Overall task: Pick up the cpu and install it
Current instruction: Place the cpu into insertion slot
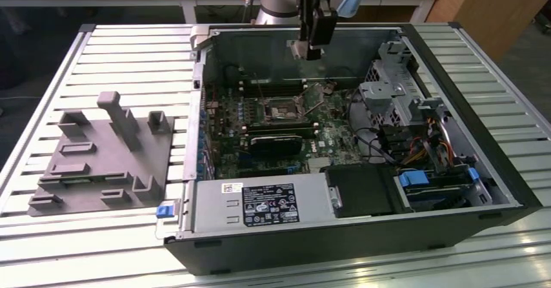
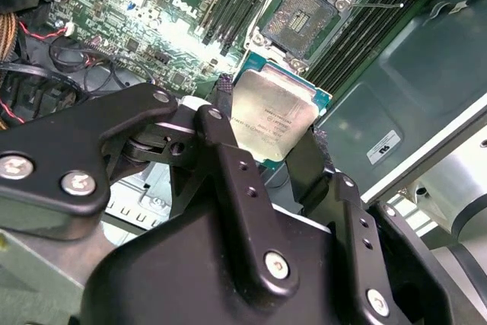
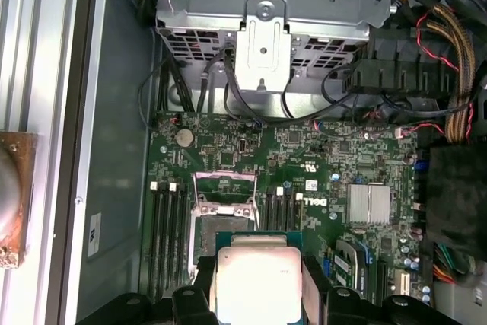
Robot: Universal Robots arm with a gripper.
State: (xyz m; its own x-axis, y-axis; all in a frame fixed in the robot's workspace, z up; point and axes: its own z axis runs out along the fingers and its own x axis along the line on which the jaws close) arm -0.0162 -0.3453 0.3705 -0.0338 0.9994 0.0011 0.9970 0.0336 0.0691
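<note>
The cpu [image 2: 272, 116], a small square chip with a silvery top plate and a green rim, is clamped between my gripper's black fingers [image 2: 221, 104] in both wrist views. My gripper [image 1: 310, 50] hangs above the rear part of the open computer case [image 1: 482, 172], shut on the cpu [image 3: 257, 283]. Below it on the green motherboard lies the open cpu socket [image 1: 282, 112], its metal frame lifted and its contact field bare [image 2: 304, 14]. The chip is in the air, clear of the socket [image 3: 221, 215].
A grey fixture plate [image 1: 95, 159] with upright blocks lies on the slatted table at the exterior view's left. Inside the case are the power supply [image 1: 258, 204], a metal drive cage [image 1: 388, 88], bundled cables [image 1: 413, 149] and memory slots [image 3: 163, 234] beside the socket.
</note>
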